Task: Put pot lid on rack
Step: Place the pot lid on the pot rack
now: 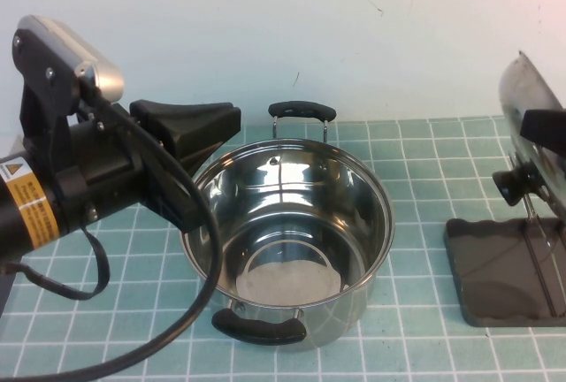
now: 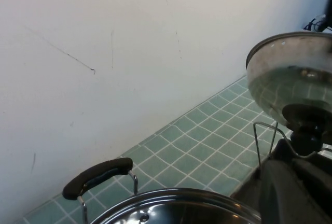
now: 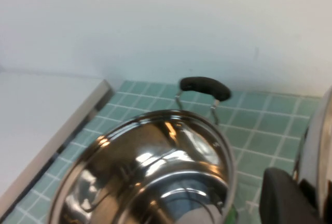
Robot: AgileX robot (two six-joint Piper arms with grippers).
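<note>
The shiny pot lid [image 1: 528, 103] stands on edge at the far right, over the dark rack [image 1: 495, 267]. Its black knob [image 1: 511, 184] faces the pot and touches the rack's thin wire dividers [image 1: 533, 227]. My right gripper [image 1: 538, 124] is shut on the lid's upper rim; one black finger shows in the right wrist view [image 3: 285, 198] next to the lid's edge [image 3: 317, 151]. The left wrist view shows the lid [image 2: 290, 73] and wires [image 2: 265, 133] from the pot's side. My left gripper [image 1: 228, 122] is shut and empty, hovering at the pot's left rim.
The open steel pot [image 1: 287, 240] with two black handles stands in the middle of the tiled mat, between the arms. A white wall runs close behind. The left arm's cable [image 1: 133, 347] hangs over the mat's front left.
</note>
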